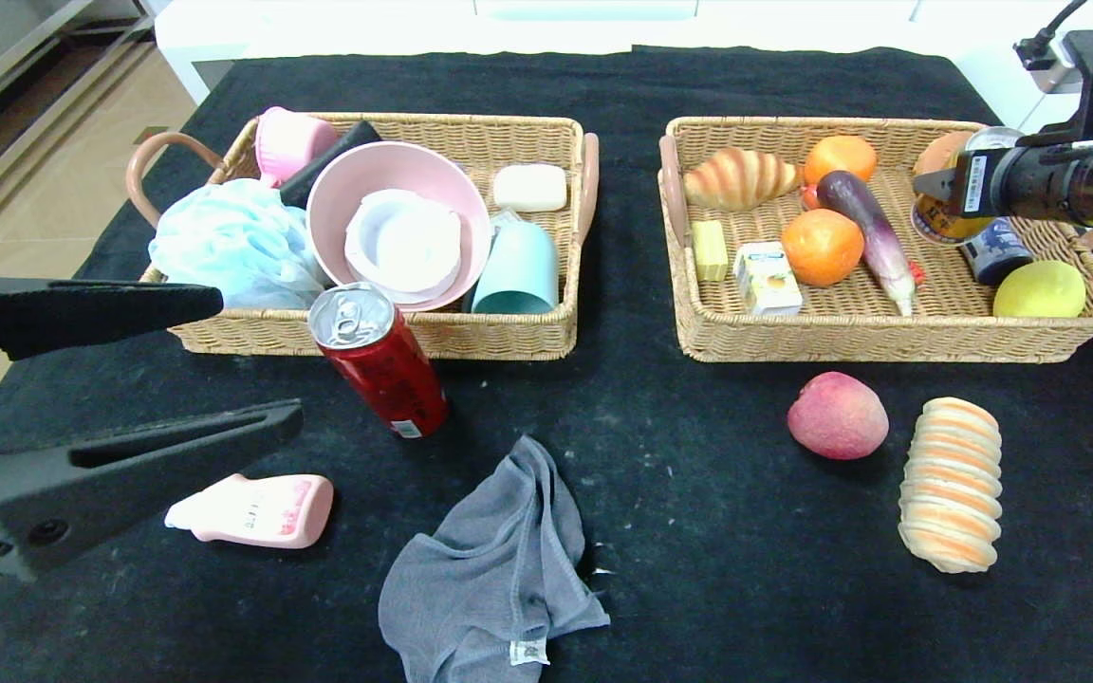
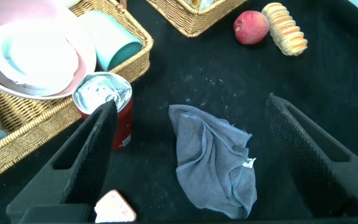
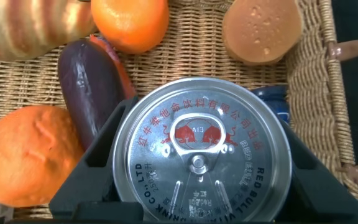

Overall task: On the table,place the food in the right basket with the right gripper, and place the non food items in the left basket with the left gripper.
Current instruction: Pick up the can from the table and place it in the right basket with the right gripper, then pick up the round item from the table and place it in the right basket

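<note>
The right gripper [image 1: 935, 185] is positioned over the far right part of the right basket [image 1: 874, 337], with its fingers clamped on a gold drink can [image 3: 201, 155] held upright above the basket floor. Beneath and beside the can lie a dark blue can [image 1: 997, 251], an eggplant [image 1: 864, 228], two oranges [image 1: 822, 247], a croissant [image 1: 741, 178], a yellow-green fruit [image 1: 1040, 289], a juice carton [image 1: 767, 277] and a butter block [image 1: 710, 249]. On the table [image 1: 679, 493] in front of this basket, a peach [image 1: 837, 415] and a striped bread roll [image 1: 951, 484] rest just beside each other. The left gripper [image 1: 252, 356] hovers at the near left of the table with its fingers spread wide apart and holding nothing. A red soda can [image 1: 378, 359] stands upright just in front of the left basket [image 1: 471, 337]. A pink bottle [image 1: 257, 510] and a grey cloth [image 1: 494, 569] lie on the table near the left gripper. The left basket contains a pink bowl [image 1: 395, 171], a teal cup [image 1: 518, 270], a soap bar [image 1: 529, 187] and a blue bath sponge [image 1: 233, 242].
</note>
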Tool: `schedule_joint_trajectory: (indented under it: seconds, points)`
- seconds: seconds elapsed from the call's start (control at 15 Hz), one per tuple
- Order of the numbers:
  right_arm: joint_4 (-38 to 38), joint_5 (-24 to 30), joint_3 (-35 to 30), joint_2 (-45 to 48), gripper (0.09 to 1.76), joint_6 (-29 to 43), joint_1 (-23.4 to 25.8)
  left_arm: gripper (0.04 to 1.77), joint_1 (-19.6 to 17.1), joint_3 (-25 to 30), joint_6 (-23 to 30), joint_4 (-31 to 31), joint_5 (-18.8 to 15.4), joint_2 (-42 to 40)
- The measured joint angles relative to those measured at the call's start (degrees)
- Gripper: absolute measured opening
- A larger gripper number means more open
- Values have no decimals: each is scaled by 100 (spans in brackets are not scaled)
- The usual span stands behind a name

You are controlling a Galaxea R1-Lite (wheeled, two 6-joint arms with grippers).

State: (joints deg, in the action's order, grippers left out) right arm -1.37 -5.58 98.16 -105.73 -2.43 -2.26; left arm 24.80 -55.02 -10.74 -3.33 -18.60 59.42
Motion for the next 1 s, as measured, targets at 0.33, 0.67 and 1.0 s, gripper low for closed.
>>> schedule_joint_trajectory:
  seconds: [0.33, 0.67, 1.0]
  points:
    - [24, -17, 11, -72, 140, 11, -9, 172, 0, 0, 0, 2, -2, -24]
    - [21, -37, -6, -85, 155, 9, -30, 172, 0, 0, -2, 0, 0, -32]
    - [-4, -158, -113, 20, 162, 133, -107, 172, 0, 0, 0, 2, 0, -35]
